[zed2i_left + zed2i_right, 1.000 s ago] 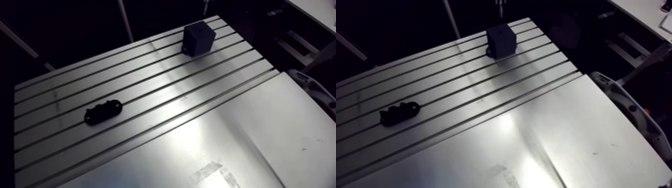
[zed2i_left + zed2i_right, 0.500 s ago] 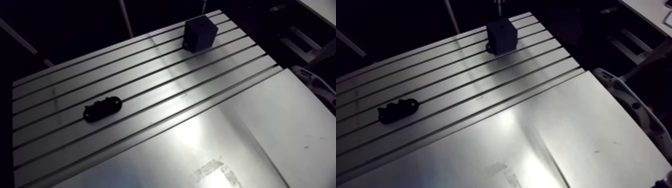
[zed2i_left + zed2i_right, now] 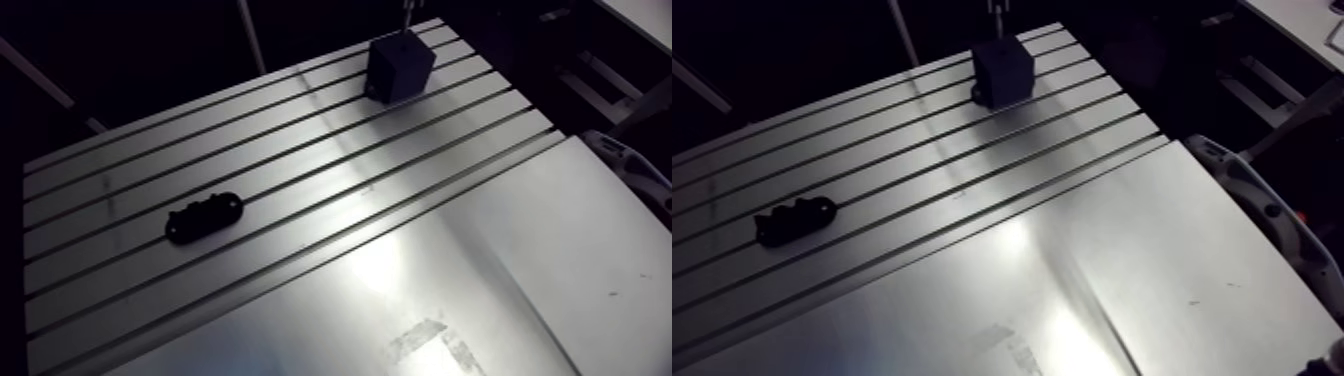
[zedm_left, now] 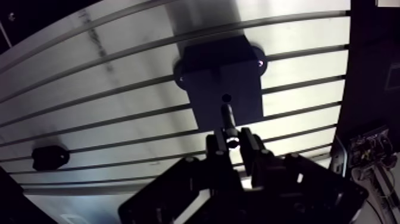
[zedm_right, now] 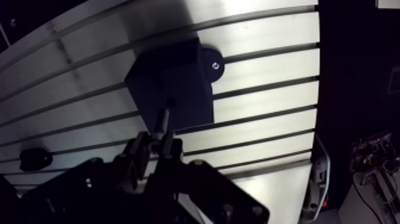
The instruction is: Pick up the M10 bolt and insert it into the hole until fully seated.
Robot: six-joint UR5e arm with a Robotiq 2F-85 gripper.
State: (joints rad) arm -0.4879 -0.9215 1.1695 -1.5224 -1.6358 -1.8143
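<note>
Hand [image 4: 233,139] clamps bolt [image 4: 228,119], tip at hole [image 4: 226,97] in black block [image 4: 217,68].

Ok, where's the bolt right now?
In the wrist view, the bolt is clamped in the gripper, directly over the black block, its tip aimed at the hole.

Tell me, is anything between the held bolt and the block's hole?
Nothing visible does. The bolt, clamped between the fingers, points at the hole on top of the block; the gap looks clear.
</note>
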